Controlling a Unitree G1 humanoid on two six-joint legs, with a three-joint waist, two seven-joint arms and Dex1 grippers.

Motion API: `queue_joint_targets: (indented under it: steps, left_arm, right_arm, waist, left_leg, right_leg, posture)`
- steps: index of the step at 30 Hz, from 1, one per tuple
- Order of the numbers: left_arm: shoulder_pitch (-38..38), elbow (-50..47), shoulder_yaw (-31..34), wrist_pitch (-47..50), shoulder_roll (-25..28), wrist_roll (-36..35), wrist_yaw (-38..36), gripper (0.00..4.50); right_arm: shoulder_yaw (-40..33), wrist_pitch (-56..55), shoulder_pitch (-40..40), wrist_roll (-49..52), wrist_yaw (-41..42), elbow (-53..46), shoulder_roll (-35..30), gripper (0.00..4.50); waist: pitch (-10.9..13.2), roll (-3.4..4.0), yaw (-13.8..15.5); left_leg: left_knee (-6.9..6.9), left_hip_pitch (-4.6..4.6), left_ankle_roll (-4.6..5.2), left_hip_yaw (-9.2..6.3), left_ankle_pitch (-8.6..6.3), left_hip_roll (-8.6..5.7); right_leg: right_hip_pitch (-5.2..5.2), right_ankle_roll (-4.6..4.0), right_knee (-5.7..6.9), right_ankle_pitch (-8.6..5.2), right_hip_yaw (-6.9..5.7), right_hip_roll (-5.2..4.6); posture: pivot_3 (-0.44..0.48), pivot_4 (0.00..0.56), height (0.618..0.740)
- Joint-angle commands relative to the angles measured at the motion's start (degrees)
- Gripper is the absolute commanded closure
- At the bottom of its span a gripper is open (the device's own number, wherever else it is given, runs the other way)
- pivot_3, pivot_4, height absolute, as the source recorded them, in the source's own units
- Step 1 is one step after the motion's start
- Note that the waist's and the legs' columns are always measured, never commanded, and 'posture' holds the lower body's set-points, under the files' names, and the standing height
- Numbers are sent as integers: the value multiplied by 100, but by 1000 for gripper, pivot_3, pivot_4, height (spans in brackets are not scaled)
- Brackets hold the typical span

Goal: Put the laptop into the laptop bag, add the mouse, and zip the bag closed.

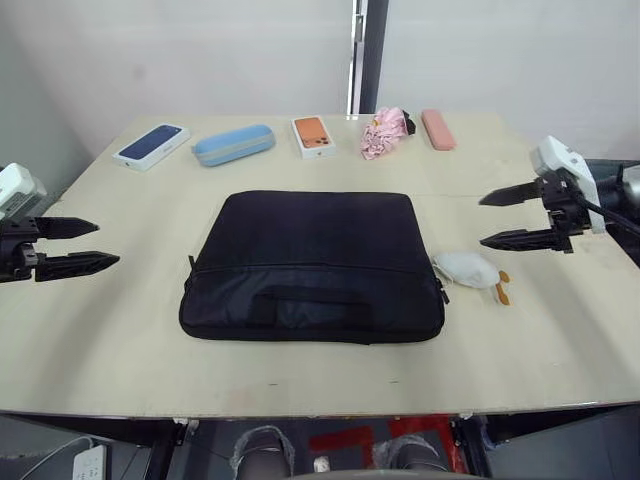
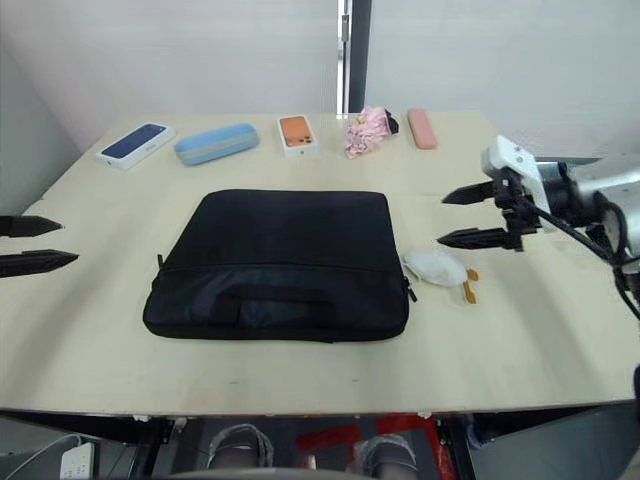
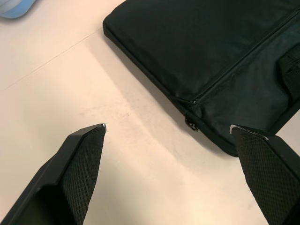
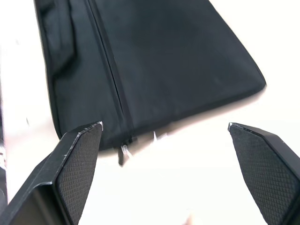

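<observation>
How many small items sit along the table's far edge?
5, from the robot's left: dark blue phone box, light blue case, orange phone box, pink fabric bundle, pink case.

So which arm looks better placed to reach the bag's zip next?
Probably right: the right end effector, open, hovers close to the laptop bag, near a zip pull beside the white plush charm. The left end effector, also open, sits farther off.
</observation>
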Motion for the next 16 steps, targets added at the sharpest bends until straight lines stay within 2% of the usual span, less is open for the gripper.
queue_joint_targets:
  steps: [1, 7, 16]
  left_arm:
    - [-246, 276, -68, -335, 186, 127, -125, 30]
    - [-521, 487, -280, -467, 162, 187, -216, 30]
    - [-515, 639, -249, -757, 141, 254, -329, 30]
  right_arm:
    - [-83, -28, -244, 19, 237, 99, -224, 0]
    - [22, -117, -430, -59, 364, 290, -247, 0]
    - [70, -288, -484, -90, 441, 480, -249, 0]
  waist:
    - [0, 0, -16]
    - [0, 0, -17]
    - [0, -1, -6]
  left_leg:
    - [5, 0, 2, 0, 0, 0]
    - [44, 1, 5, -7, -2, 1]
    - [70, -2, 12, -9, -4, -1]
  right_leg:
    - [0, 0, 5, 0, 2, 0]
    - [1, -1, 43, 0, 5, -3]
    - [6, -14, 53, 8, 6, -8]
  posture:
    - [0, 150, 740]
    - [0, 150, 740]
    - [0, 150, 740]
